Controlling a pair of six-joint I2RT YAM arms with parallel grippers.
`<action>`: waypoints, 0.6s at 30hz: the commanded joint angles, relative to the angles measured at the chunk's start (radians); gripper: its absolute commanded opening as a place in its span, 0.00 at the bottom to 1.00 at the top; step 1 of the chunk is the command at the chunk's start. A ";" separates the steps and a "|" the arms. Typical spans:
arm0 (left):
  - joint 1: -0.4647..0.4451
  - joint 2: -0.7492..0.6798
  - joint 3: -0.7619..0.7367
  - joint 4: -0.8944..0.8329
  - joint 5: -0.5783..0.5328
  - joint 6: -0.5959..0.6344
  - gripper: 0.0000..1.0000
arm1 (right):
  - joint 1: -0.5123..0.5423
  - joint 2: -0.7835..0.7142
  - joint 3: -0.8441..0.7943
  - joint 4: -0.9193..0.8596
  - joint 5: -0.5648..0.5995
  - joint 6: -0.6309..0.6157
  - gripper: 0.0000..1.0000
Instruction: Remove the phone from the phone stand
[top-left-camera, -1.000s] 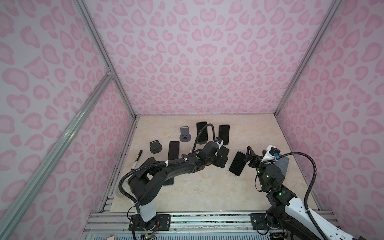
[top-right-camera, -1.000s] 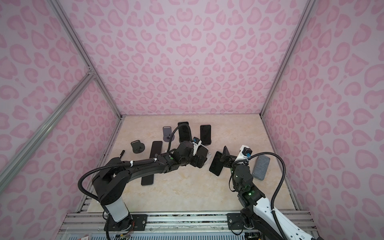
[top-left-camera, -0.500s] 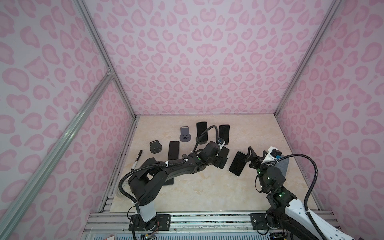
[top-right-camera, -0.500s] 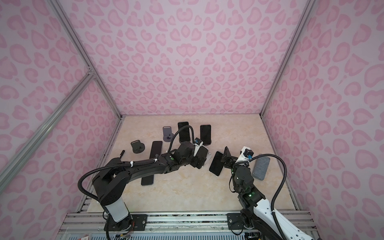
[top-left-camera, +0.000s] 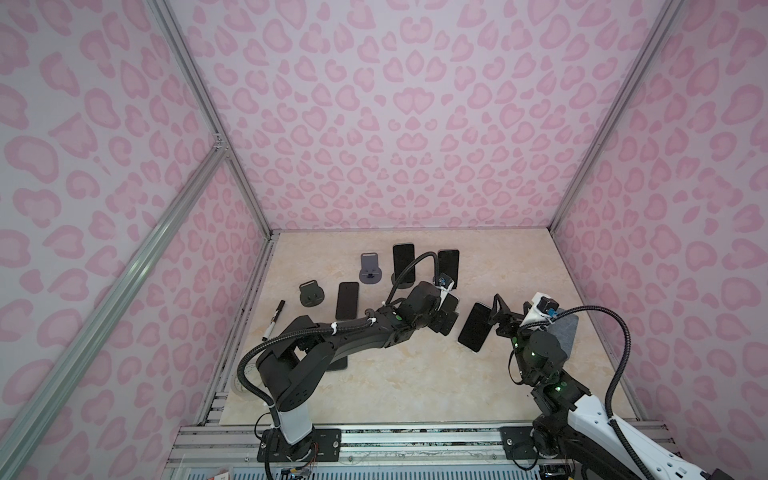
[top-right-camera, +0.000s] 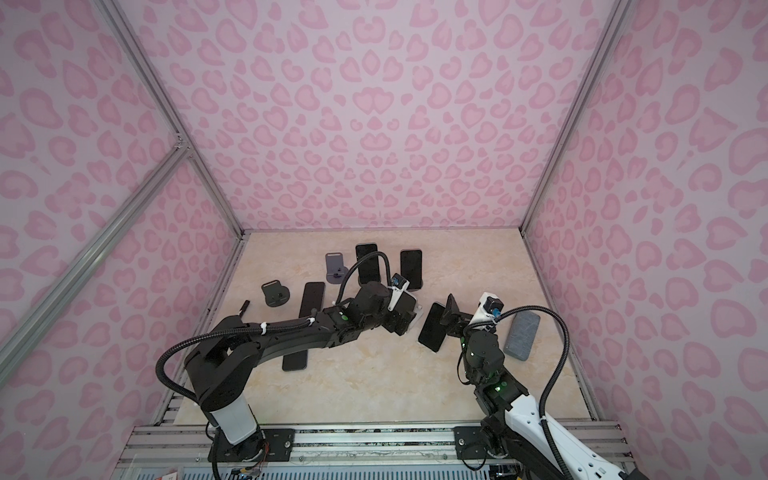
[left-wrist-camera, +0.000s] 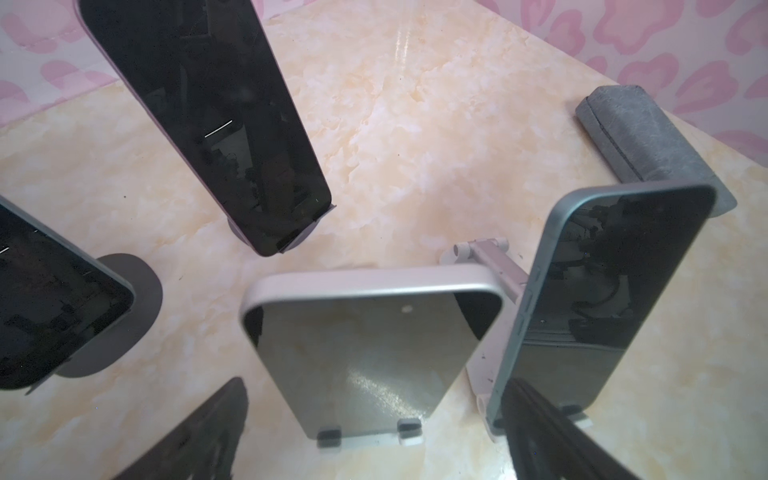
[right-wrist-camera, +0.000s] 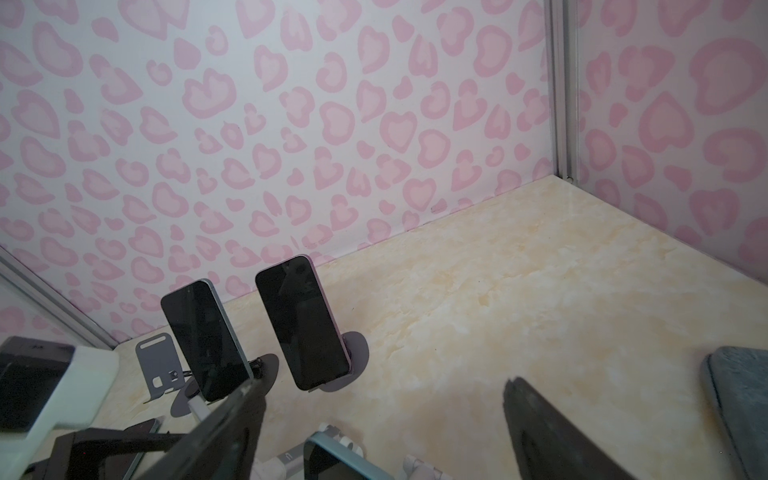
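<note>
While silver phone (left-wrist-camera: 374, 357) leans on stand (left-wrist-camera: 370, 441), long axis near upright, left fingers (left-wrist-camera: 199, 436), right fingers (right-wrist-camera: 548, 432) wide.

**Right wrist view.** The right gripper (right-wrist-camera: 380, 386) shows two dark fingers (right-wrist-camera: 540, 432) spread wide. The top of a teal-rimmed phone (right-wrist-camera: 336, 463) sits low between them, touching neither. Beyond, on the marbled tabletop (right-wrist-camera: 498, 291), a blue-edged phone (right-wrist-camera: 206, 338) and a lilac-edged phone (right-wrist-camera: 302, 322) lean on round-based stands (right-wrist-camera: 358, 351), next to an empty grey stand (right-wrist-camera: 158, 361). A grey case (right-wrist-camera: 735, 399) lies well apart.
</note>
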 joint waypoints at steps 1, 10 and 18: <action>0.000 0.019 0.020 0.037 0.006 0.014 0.98 | 0.001 0.012 0.007 0.037 -0.008 0.000 0.92; 0.003 0.051 0.045 0.037 0.016 0.011 0.98 | 0.001 0.029 0.013 0.034 -0.024 -0.004 0.92; 0.006 0.064 0.046 0.084 -0.025 -0.003 0.99 | 0.000 0.060 0.019 0.046 -0.040 0.003 0.92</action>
